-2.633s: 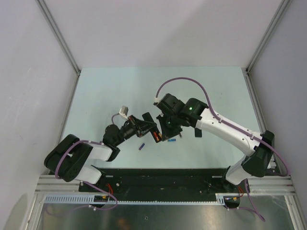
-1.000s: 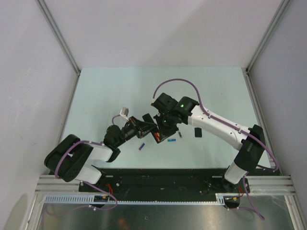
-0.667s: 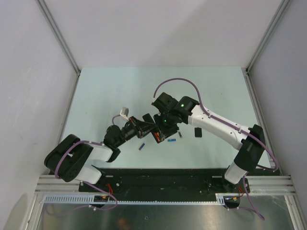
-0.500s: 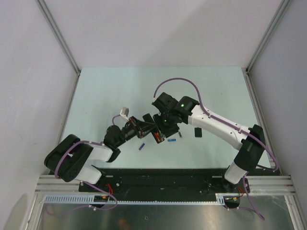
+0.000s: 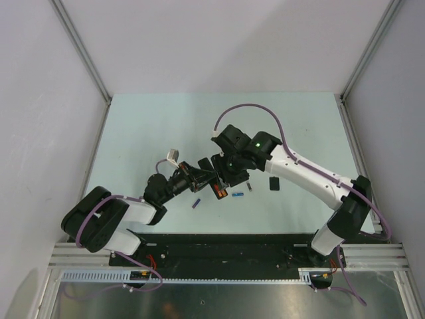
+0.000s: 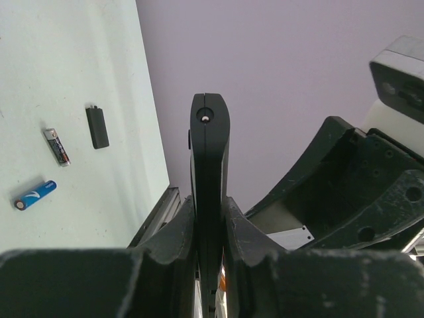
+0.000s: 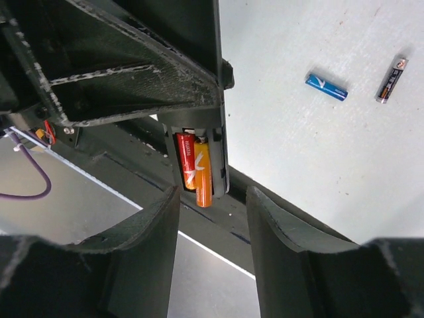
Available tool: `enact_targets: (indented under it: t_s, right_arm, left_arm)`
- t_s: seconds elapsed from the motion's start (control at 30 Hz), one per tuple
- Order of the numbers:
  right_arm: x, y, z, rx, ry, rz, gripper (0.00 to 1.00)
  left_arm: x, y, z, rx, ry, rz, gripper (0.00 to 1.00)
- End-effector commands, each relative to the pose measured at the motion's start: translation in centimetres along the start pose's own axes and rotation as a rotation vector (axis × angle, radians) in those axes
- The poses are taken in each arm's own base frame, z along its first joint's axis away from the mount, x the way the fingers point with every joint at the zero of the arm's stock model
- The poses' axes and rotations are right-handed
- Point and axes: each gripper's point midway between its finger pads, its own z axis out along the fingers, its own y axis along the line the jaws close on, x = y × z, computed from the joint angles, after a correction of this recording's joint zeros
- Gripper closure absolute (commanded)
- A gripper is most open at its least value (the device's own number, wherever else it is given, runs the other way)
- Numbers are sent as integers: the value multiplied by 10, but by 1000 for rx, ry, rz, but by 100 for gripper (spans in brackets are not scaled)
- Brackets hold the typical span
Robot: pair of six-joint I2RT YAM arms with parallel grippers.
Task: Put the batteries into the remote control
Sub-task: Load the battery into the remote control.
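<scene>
Slim flat black remote control (image 7: 211,99) is held roughly flat above the pale green tabletop (image 5: 146,133), centre of the overhead view, with its long recess facing the right wrist camera. Two orange-red batteries (image 7: 195,169) lie side by side in the recess at the remote's lower end, the orange one reaching slightly further out. Left gripper (image 6: 209,211) is clamped on the remote's two flat faces. Right gripper (image 7: 212,193) is released: its jaws stand apart either side of the loaded end, touching neither remote nor cells. Overhead, reckoned from the remote: small blue battery (image 5: 238,194) on the table at 4 o'clock, dark grey battery (image 5: 250,187) at 3 o'clock beyond it, purple battery (image 5: 196,203) at 8 o'clock. Small black rectangular cover (image 5: 273,183) lies flat further out at 3 o'clock.
</scene>
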Motion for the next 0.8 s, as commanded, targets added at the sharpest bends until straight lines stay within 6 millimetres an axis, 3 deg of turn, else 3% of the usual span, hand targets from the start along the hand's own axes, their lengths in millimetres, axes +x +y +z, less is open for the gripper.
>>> enact_targets:
  t_s: [0.0, 0.07, 0.1, 0.13, 0.17, 0.2, 0.23, 0.27, 0.3, 0.33, 0.37, 0.4, 0.53, 0.63, 0.67, 0.73, 0.77]
  right_arm:
    - [-21, 12, -35, -59, -136, -5, 51]
    - [-31, 13, -51, -76, -225, -5, 51]
    - [-29, 9, -49, -66, -244, 2, 51]
    - [-30, 8, -65, -86, -315, 3, 50]
    - [-45, 7, -72, -86, -427, 17, 49]
    - [-31, -6, -54, -64, -420, 25, 46]
    - [-30, -6, -58, -92, -470, 1, 44]
    - [-44, 6, -83, -181, -612, -5, 41]
    - [-28, -4, -64, -180, -601, 1, 35]
    - [-27, -1, -67, -225, -635, 14, 33]
    - [-33, 5, -86, -288, -727, 18, 29]
    - [-30, 5, -88, -310, -742, 18, 23]
    - [-16, 11, -83, -408, -780, -31, 21]
    - [-11, 21, -96, -507, -844, -71, 18]
    - [-4, 18, -86, -509, -833, -77, 18]
    - [-4, 25, -95, -567, -874, -105, 17]
    - [0, 23, -88, -573, -862, -109, 17]
  left_arm:
    - [1, -26, 2, 98, 11, 24, 100]
    - [1, -26, 2, 99, 13, 17, 100]
    - [1, -28, 2, 105, 13, 15, 100]
    - [1, -29, 3, 106, 21, 9, 100]
    - [0, -32, 3, 113, 25, 10, 100]
    - [1, -33, 3, 118, 35, 10, 100]
    - [1, -34, 3, 119, 42, 3, 100]
    - [2, -36, 3, 126, 62, 4, 100]
    - [2, -38, 3, 130, 68, 3, 100]
    - [2, -39, 3, 132, 77, -2, 100]
    - [3, -40, 2, 135, 90, -4, 100]
    - [2, -42, 2, 141, 87, -3, 100]
    - [2, -51, 0, 165, 92, -1, 100]
    - [1, -57, 0, 176, 94, -11, 100]
    - [1, -59, 0, 183, 93, -11, 100]
    - [1, -63, -1, 190, 91, -16, 100]
    - [1, -64, -1, 193, 91, -14, 100]
